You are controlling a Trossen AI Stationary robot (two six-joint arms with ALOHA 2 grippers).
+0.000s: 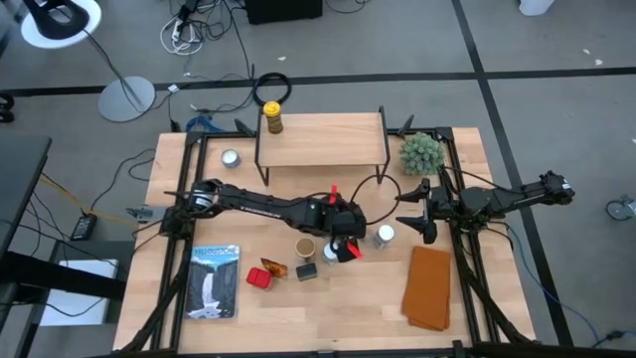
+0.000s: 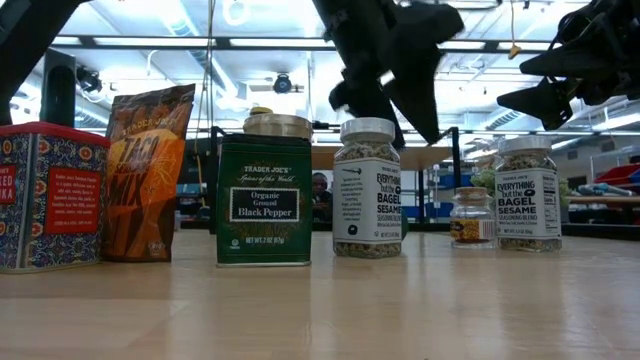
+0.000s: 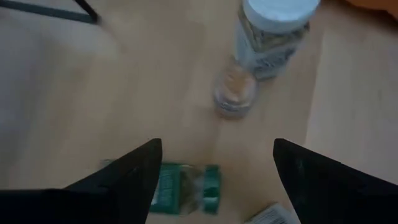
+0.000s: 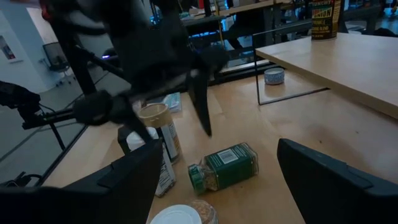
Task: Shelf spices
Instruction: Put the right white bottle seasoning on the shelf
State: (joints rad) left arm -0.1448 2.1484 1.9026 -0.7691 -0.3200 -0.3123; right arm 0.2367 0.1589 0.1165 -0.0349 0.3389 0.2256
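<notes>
Two grippers, both spread and holding nothing. Left gripper (image 1: 343, 246) hangs at frame centre over a toppled green-lidded jar (image 3: 185, 188); a white-lidded jar (image 1: 385, 236) stands just right. Right gripper (image 1: 417, 221) waits beside it. Shelf (image 1: 322, 138) at upper centre carries one yellow-lidded jar (image 1: 271, 118). Low view shows labels: black pepper tin (image 2: 264, 200).

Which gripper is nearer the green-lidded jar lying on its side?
Left. The left gripper, open, hovers right above the green-lidded jar, which shows between its fingers. The right gripper, open, waits farther off, beyond the white-lidded jar.
</notes>
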